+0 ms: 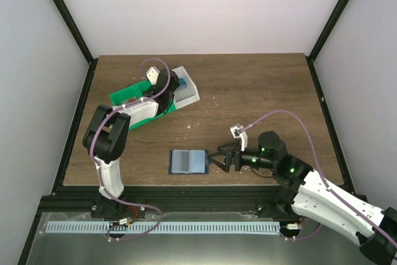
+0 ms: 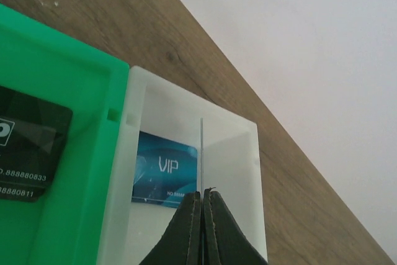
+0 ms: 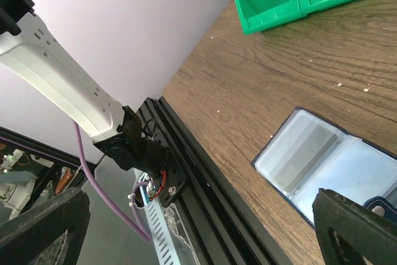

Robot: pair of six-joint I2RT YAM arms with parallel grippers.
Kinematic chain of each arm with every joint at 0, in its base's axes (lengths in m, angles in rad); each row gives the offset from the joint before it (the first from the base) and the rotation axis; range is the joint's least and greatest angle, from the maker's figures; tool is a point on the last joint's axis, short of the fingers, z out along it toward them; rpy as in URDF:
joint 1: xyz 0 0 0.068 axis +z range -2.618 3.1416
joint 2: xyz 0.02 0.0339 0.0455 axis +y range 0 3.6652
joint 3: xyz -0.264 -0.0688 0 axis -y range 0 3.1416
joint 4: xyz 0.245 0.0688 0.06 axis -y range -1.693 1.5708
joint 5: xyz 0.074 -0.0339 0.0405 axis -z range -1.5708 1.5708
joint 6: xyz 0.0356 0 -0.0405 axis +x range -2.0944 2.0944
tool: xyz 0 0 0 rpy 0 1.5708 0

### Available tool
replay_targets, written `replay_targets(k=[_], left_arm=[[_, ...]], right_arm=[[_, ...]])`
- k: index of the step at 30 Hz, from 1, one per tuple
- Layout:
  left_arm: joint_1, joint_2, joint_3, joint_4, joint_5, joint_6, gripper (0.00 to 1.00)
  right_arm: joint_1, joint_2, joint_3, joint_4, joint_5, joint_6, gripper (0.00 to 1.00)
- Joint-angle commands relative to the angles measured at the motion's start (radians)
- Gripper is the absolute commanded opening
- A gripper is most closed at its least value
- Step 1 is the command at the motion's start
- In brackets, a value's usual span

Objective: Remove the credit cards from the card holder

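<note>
One thin card [image 2: 201,153] is pinched edge-on between my left fingers [image 2: 188,231], above the white tray [image 2: 231,166]. To finish well I should lower it flat beside the blue VIP card [image 2: 164,169], then release gently. My right fingers [image 3: 356,224] stand spread wide, holding nothing, just beside the open card holder [image 1: 188,161] on the surface [image 1: 260,91].

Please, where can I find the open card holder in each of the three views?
Top external: the card holder is low centre, lying open and flat.
Left wrist: not in it; the left pincer pinches a thin card edge-on.
Right wrist: lower right, open, paler inside facing up.
Shared landmark: the green tray.
</note>
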Motion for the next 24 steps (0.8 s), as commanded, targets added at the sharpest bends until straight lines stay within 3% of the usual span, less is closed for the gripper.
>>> replay_targets(k=[1,9,24], left_arm=[[0.004,0.025,0.032,0.032,-0.075,-0.002,0.0],[0.004,0.07,0.08,0.03,-0.058,-0.034,0.0],[0.004,0.178,0.162,0.018,-0.118,0.061,0.0]], right_arm=[[-0.003,-0.014,0.028,-0.026,0.012,-0.006,1.0],[-0.003,-0.026,0.044,-0.055,0.04,-0.006,1.0],[-0.003,-0.041,0.052,-0.08,0.073,0.01,1.0]])
